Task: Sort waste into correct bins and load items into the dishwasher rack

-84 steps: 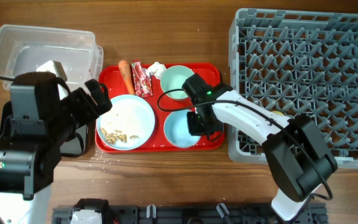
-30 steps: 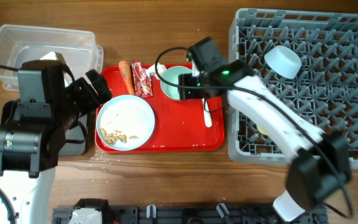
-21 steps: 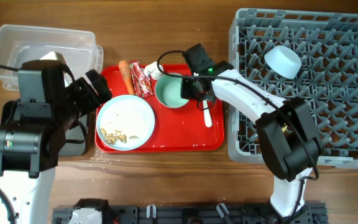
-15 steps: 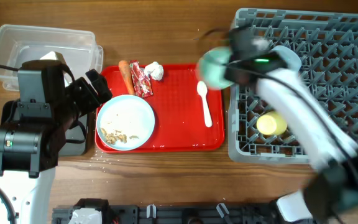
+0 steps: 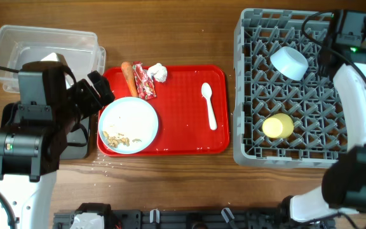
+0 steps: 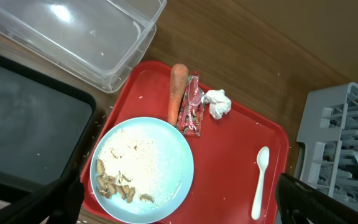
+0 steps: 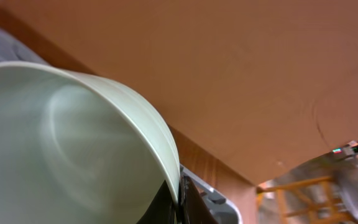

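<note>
While pinching green bowl by its rim in right end effector, poised at one o'clock of rack for loading.

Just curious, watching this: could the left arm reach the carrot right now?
Probably yes. Its hand hangs open and empty beside the red tray, and the carrot lies uncovered at that edge, only the wrapper alongside it.
</note>
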Tool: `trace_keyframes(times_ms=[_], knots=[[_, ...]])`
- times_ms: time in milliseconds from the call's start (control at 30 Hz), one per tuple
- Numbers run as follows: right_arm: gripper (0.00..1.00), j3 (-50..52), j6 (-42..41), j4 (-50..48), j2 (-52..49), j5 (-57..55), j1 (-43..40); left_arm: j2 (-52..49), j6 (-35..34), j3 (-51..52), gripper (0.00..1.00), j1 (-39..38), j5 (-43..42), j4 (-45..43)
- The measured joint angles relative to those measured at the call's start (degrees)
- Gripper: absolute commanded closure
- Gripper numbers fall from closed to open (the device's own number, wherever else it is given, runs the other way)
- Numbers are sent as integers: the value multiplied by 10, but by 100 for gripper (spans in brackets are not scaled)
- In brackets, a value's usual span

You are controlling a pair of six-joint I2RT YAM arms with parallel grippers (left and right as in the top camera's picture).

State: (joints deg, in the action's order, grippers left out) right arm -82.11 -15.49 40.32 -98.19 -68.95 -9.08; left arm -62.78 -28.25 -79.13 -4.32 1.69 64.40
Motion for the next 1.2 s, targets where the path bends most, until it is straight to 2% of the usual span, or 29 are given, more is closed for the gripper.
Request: trace_keyframes(times_ms=[100,400,433,467,500,533,567,700,833,900,1000,1100,1200], knots=[[96,0,31,-26,-41,-8,0,0,0,0,0,0,0,0],[95,2,213,-149,-126,-46,-34,0,0,0,0,0,0,0],[88,2,224,-153,-126,-46,-35,0,0,0,0,0,0,0],[76,2,229,-152,-126,-44,-35,0,0,0,0,0,0,0],[58,2,233,-147,-126,-34,-32,0,0,0,0,0,0,0],[48,2,236,-129,-126,-14,-22,0,0,0,0,0,0,1],[45,2,241,-113,-126,6,-15,0,0,0,0,0,0,0],[45,2,237,-55,-126,77,44,0,0,0,0,0,0,1],[42,2,210,-7,-97,192,84,0,0,0,0,0,0,0],[43,1,188,27,-46,250,98,0,0,0,0,0,0,1],[48,-9,153,83,75,411,131,0,0,0,0,0,0,0],[48,-21,118,114,166,658,216,0,0,0,0,0,0,0],[48,-16,56,120,143,779,344,0,0,0,0,0,0,0]])
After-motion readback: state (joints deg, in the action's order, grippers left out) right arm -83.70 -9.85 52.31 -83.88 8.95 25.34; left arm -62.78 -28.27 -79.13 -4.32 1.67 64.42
